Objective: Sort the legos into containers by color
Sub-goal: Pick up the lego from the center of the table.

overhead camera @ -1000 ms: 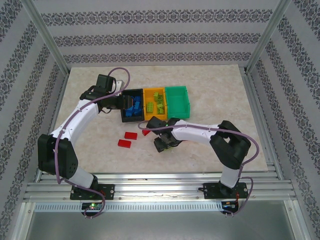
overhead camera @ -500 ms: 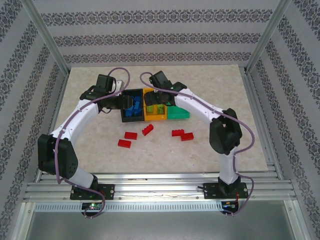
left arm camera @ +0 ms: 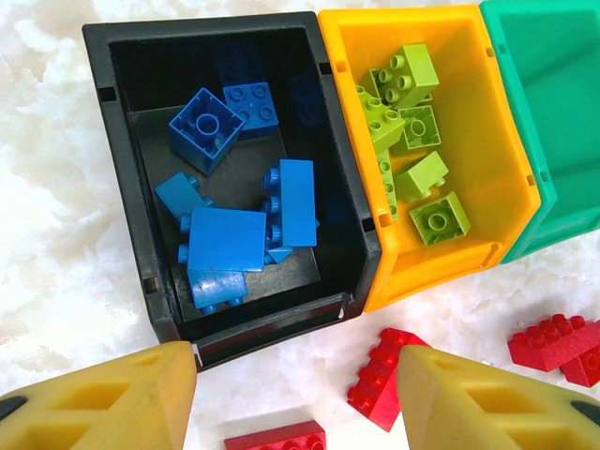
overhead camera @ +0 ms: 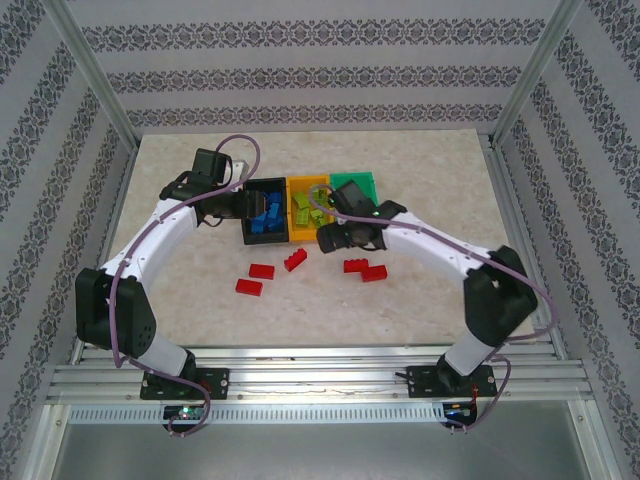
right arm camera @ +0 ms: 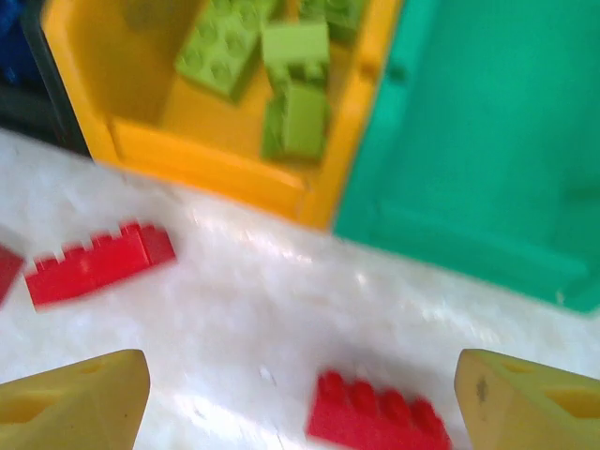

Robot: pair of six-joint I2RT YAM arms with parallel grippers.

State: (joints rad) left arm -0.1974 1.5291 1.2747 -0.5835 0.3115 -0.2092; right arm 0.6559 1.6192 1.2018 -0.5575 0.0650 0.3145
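Lying diagonally, one red lego (left arm camera: 375,380) points its long axis toward the orange-yellow container (left arm camera: 441,267).

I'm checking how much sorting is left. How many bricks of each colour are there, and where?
Blue studded plastic bricks in the black plastic bin: about 6, overlapping
Yellow-green plastic bricks in the orange-yellow plastic bin: about 6
Red plastic bricks loose on the table: 5
Total: about 17
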